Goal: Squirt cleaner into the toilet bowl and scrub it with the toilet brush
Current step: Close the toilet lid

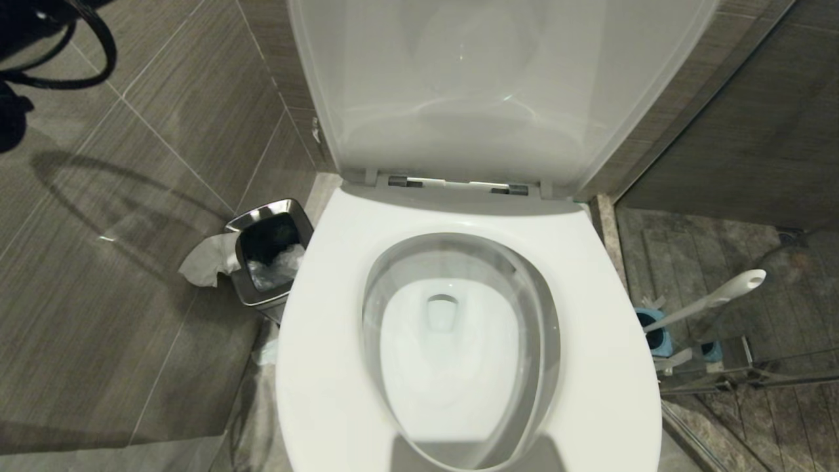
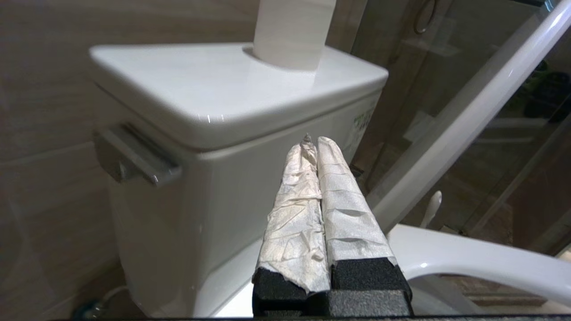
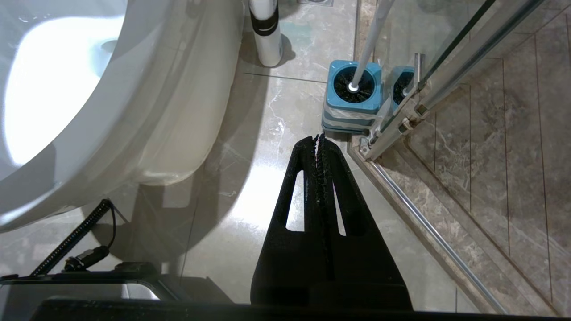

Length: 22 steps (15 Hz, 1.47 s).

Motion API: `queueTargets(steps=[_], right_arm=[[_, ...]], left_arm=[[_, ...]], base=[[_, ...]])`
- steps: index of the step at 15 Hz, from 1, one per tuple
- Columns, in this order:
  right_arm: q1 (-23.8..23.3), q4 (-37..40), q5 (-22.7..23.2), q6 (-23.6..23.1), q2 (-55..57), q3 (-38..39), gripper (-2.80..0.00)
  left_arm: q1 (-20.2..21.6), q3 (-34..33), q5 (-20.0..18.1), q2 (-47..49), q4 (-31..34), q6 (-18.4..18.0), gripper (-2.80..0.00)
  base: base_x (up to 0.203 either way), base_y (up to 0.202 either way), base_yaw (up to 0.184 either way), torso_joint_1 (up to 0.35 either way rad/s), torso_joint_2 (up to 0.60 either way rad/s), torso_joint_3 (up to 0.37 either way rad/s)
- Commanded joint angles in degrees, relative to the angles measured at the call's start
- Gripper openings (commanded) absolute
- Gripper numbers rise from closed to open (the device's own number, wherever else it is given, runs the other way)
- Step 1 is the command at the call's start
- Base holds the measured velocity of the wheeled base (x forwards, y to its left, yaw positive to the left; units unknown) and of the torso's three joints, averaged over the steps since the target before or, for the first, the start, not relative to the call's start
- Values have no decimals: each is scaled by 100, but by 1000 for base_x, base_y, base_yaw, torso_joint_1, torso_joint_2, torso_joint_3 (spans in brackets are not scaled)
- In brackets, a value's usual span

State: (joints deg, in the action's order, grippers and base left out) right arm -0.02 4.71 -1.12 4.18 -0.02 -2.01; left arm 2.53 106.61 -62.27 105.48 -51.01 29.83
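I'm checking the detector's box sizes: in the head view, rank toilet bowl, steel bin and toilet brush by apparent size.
1. toilet bowl, by far
2. steel bin
3. toilet brush: longer than the bin looks, but thinner, so these two are close.

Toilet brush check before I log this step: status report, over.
Left gripper shut, empty, facing cistern. Right gripper shut, empty, above floor. White-handled toilet brush in its blue holder. Glossy white toilet bowl open, unobstructed.

Left claw (image 2: 314,142) pressed closed, tape-wrapped — before the white cistern (image 2: 214,133), paper roll (image 2: 292,31) on its lid.
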Motion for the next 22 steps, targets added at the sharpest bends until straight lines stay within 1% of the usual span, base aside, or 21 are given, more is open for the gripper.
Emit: queueTargets(steps=[1,3,4,5,6,8,11,12,13,14,16,17,18,19,20,21,22], right_arm=[[-5,4,-2,4,2,-1,-280],[-2,4,-2,4,2,-1,-280],[2,4,-2,4,2,-1,-280],[-3,4,-2,4,2,-1,-280],[-6,4,-2,4,2,-1,-280],[1,4,-2,4,2,-1,-280],[2,4,-2,4,2,-1,-280],[-1,4,-2,4,2,5,-280],[2,4,-2,4,2,-1,-280],[2,4,-2,4,2,-1,-280],[2,4,-2,4,2,0,-280],[0,4,-2,4,2,-1,-280],[2,4,-2,4,2,7,-280],[2,4,-2,4,2,-1,-280],[-2,4,-2,4,2,3,-280],[2,4,-2,4,2,0,-280],[-4,4,-2,4,2,-1,-280]], left_arm=[[53,454,-22,-667,717,168,-280],[51,491,-38,-1347,1460,477,-280],[49,499,-67,-1636,1862,576,-280],[48,492,-123,-1842,2102,623,-280],[53,467,-366,-1961,2177,615,-280],[123,457,-887,-2179,2199,481,-280],[133,447,-1451,-2330,2201,474,-280],[134,440,-1481,-2352,2227,558,-280],[138,423,-1469,-2421,2333,790,-280],[138,411,-1445,-2552,2468,1196,-280],[131,453,-1341,-2749,2610,2345,-280],[138,478,-1277,-2854,2435,2721,-280],[174,483,-1275,-2906,2284,2769,-280],[344,468,-1298,-2996,2249,2776,-280],[507,456,-1318,-3173,2299,2878,-280],[665,466,-1328,-3315,2469,3123,-280],[914,476,-1326,-3413,2621,3405,-280]], base=[[0,0,0,0,0,0],[0,0,0,0,0,0],[0,0,0,0,0,0],[0,0,0,0,0,0],[0,0,0,0,0,0],[0,0,0,0,0,0],[0,0,0,0,0,0],[0,0,0,0,0,0],[0,0,0,0,0,0],[0,0,0,0,0,0],[0,0,0,0,0,0],[0,0,0,0,0,0],[0,0,0,0,0,0],[0,0,0,0,0,0],[0,0,0,0,0,0],[0,0,0,0,0,0],[0,0,0,0,0,0]])
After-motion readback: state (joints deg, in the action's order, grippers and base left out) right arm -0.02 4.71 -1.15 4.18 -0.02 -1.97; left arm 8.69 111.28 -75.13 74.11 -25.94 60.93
